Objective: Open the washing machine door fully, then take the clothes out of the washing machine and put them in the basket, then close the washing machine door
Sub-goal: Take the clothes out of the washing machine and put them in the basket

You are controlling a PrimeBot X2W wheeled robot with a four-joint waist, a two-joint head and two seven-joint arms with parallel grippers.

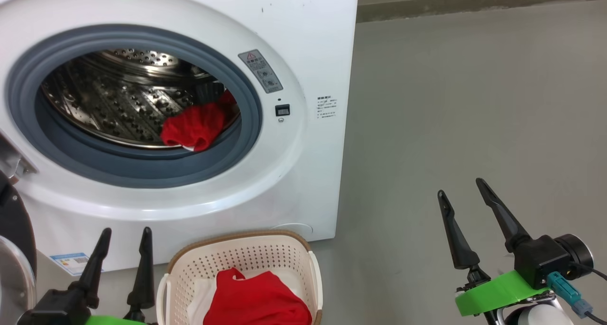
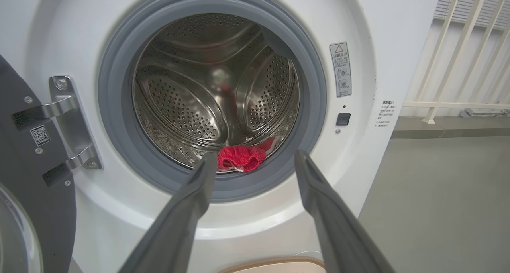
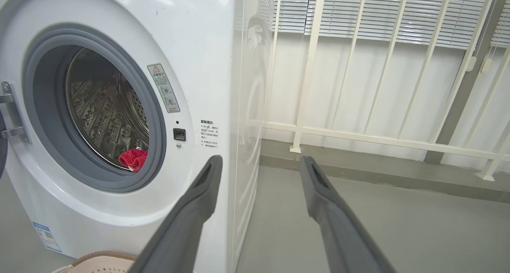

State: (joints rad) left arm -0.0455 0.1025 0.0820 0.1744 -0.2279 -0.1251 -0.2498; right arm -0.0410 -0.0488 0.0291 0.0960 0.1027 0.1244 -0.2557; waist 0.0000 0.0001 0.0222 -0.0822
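Observation:
The white washing machine (image 1: 303,40) stands with its door (image 1: 16,249) swung wide open to the left; the door's dark inner side (image 2: 36,177) hangs on steel hinges. Red clothes (image 1: 197,125) lie at the drum's front lip, also seen in the left wrist view (image 2: 241,158) and the right wrist view (image 3: 133,159). The cream basket (image 1: 237,254) sits on the floor below the opening with a red garment (image 1: 256,299) in it. My left gripper (image 1: 124,235) is open and empty, beside the basket's left side. My right gripper (image 1: 462,187) is open and empty over bare floor at the right.
Grey floor (image 1: 474,102) stretches right of the machine. A white railing (image 3: 358,137) with blinds behind it runs along the wall past the machine's right side. A blue label (image 1: 71,262) sits low on the machine front.

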